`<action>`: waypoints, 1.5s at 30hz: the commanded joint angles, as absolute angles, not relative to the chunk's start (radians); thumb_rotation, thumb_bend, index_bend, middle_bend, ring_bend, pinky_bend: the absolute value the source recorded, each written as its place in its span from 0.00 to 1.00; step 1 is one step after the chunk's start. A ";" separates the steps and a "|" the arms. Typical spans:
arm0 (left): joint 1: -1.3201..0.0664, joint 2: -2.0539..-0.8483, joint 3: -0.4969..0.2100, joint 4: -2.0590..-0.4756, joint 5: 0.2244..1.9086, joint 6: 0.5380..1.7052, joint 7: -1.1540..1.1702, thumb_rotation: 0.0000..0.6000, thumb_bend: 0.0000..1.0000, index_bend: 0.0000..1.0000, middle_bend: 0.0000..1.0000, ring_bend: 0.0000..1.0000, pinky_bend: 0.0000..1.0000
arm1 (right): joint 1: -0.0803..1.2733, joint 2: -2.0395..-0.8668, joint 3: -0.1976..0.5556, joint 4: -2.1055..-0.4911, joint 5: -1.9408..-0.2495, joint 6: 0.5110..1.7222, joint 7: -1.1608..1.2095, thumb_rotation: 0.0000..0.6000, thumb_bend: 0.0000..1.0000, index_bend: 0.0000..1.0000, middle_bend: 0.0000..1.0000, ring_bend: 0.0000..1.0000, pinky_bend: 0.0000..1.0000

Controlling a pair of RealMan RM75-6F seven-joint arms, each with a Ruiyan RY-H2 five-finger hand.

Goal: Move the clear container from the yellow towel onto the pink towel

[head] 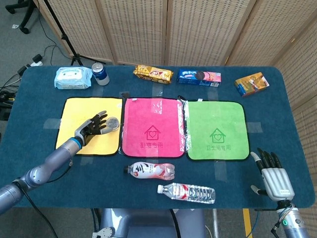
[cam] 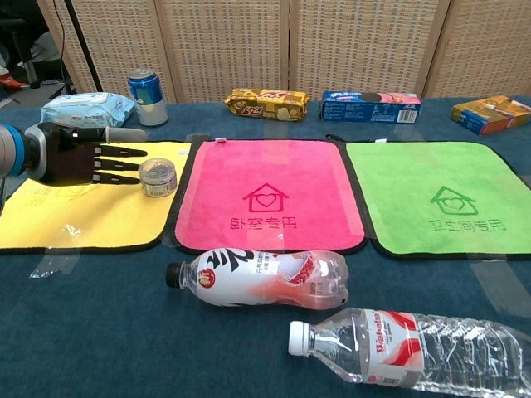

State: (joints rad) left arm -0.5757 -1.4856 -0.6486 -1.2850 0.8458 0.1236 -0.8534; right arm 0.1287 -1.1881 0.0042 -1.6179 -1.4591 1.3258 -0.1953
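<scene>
On the yellow towel (cam: 91, 217), near its pink-side edge, the clear container (cam: 157, 177) touches the left hand's (cam: 79, 163) spread fingertips, ungrasped. Nearest bottle (cam: 415, 352) reads "Wahaha".

head view: table (head: 148, 183) seen steeply from above, far, whole top covered | chest view: table seen low, forward, close | shared: pink towel (head: 152, 127), both bottles, far snacks

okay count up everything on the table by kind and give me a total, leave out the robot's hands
Towels: 3 (yellow towel, pink towel, green)
Plastic bottles: 2 ()
Snack packs: 3 ()
Drink can: 1
Wipes pack: 1
Clear container: 1
Total: 11
</scene>
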 commanded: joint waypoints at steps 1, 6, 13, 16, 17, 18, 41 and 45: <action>-0.583 -1.488 -0.643 -1.288 0.834 0.130 -0.847 1.00 0.18 0.00 0.00 0.00 0.00 | 0.129 -1.188 0.004 -1.617 -1.459 1.325 -0.195 1.00 0.11 0.03 0.00 0.00 0.00; -0.595 -1.492 -0.629 -1.292 0.819 0.137 -0.833 1.00 0.18 0.00 0.00 0.00 0.00 | 0.131 -1.190 0.003 -1.615 -1.458 1.321 -0.195 1.00 0.11 0.03 0.00 0.00 0.00; -0.612 -1.498 -0.616 -1.287 0.794 0.145 -0.821 1.00 0.18 0.00 0.00 0.00 0.00 | 0.132 -1.192 0.003 -1.612 -1.455 1.317 -0.194 1.00 0.11 0.03 0.00 0.00 0.00; -0.617 -1.498 -0.614 -1.289 0.787 0.147 -0.816 1.00 0.18 0.00 0.00 0.00 0.00 | 0.133 -1.193 0.002 -1.611 -1.453 1.315 -0.195 1.00 0.11 0.03 0.00 0.00 0.00; -0.619 -1.498 -0.614 -1.290 0.785 0.147 -0.814 1.00 0.18 0.00 0.00 0.00 0.00 | 0.134 -1.193 0.002 -1.610 -1.453 1.314 -0.196 1.00 0.11 0.03 0.00 0.00 0.00; -0.621 -1.498 -0.613 -1.291 0.782 0.148 -0.812 1.00 0.18 0.00 0.00 0.00 0.00 | 0.134 -1.194 0.002 -1.609 -1.453 1.313 -0.196 1.00 0.11 0.03 0.00 0.00 0.00; -0.685 -1.504 -0.574 -1.324 0.733 0.171 -0.777 1.00 0.17 0.00 0.00 0.00 0.00 | 0.138 -1.196 0.000 -1.604 -1.450 1.305 -0.193 1.00 0.10 0.03 0.00 0.00 0.00; -0.693 -1.506 -0.565 -1.325 0.725 0.176 -0.774 1.00 0.18 0.00 0.00 0.00 0.00 | 0.138 -1.194 0.001 -1.604 -1.449 1.307 -0.190 1.00 0.11 0.03 0.00 0.00 0.00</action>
State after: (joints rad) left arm -0.6926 -1.5060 -0.5658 -1.3248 0.7254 0.1752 -0.7747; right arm 0.1376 -1.1944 0.0008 -1.6039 -1.4490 1.3069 -0.1899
